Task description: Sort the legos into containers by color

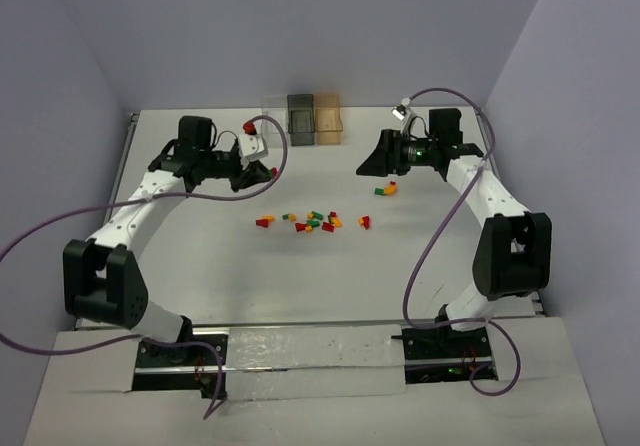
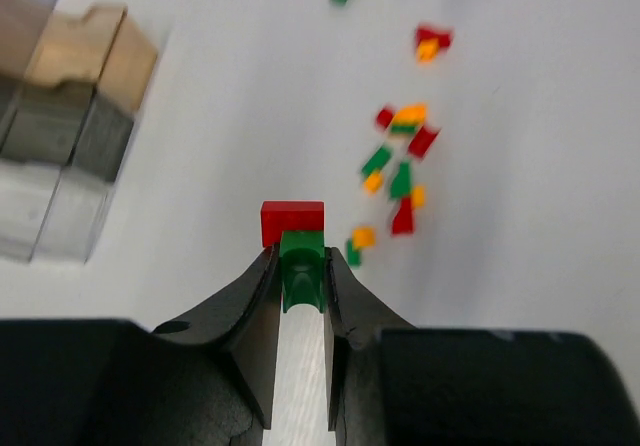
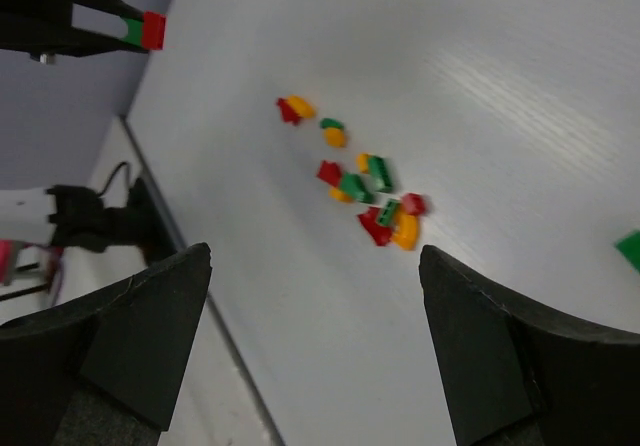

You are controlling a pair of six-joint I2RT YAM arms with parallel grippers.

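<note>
L end effector [image 2: 300, 258] clamps a stubby green-red lego [image 2: 293, 223]; R end effector [image 3: 315, 256] gapes wide. Glossy plastic legos [image 1: 312, 221] scattered mid-worktop [image 1: 200, 266]; boxy see-through containers [image 1: 302, 116] at far edge.

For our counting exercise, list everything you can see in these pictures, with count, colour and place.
table: one, white; under everything
legos: about a dozen loose, red, green, orange-yellow; centre cluster, two apart toward the right
red-and-green piece: one; held above the table
containers: three, clear, dark grey, orange; row at far edge
left gripper: one, black; shut on that piece
right gripper: one, black; open, empty, above the table
</note>
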